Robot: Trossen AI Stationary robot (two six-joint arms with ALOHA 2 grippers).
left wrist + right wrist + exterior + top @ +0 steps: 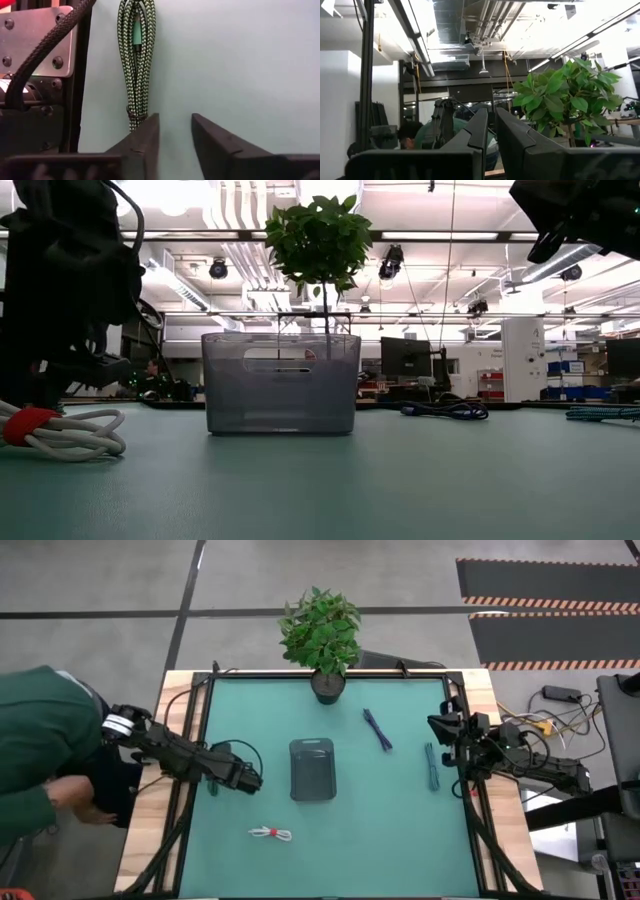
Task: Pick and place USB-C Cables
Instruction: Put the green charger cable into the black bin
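Note:
Three cables lie loose on the green mat. The white one with a red band [270, 833] [50, 430] is near the front, the dark blue one [377, 728] [445, 410] toward the back, and a teal one [432, 765] [600, 414] lies by the right edge. A further green braided cable [136, 60] [212, 783] lies along the left frame. My left gripper [175, 122] is open low over the mat, its fingers just beside that cable's banded end. My right gripper [490, 115] is shut and raised at the right edge [445, 730], beside the teal cable.
A grey tray [312, 768] [280, 383] stands mid-table. A potted plant [322, 635] sits at the far edge. A person in a green sleeve [40, 750] bends beside the table's left side, one hand [70, 795] near my left arm's base. A black frame [75, 100] borders the mat.

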